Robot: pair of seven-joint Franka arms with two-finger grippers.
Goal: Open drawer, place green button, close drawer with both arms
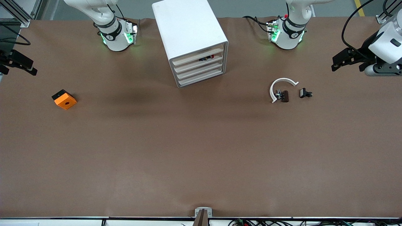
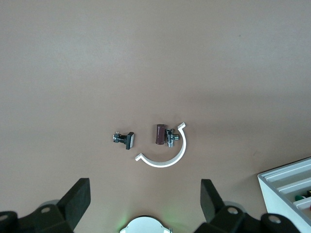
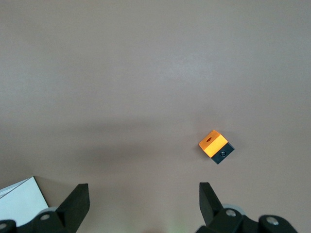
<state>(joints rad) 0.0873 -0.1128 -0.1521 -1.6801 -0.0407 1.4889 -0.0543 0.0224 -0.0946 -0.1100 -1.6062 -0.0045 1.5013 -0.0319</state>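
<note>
The white boxy cabinet (image 1: 191,40) is standing between the arms' bases, and the tiny green-capped button (image 1: 206,58) is apparently sitting already in its second drawer (image 1: 198,59). Left gripper (image 1: 340,62) and right gripper (image 1: 17,64) are hovering at the table's ends, fingers spread, waiting.

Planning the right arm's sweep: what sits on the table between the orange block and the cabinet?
Nothing. The front view shows only bare brown table between the orange block and the cabinet, which stands farther from that camera.
</note>
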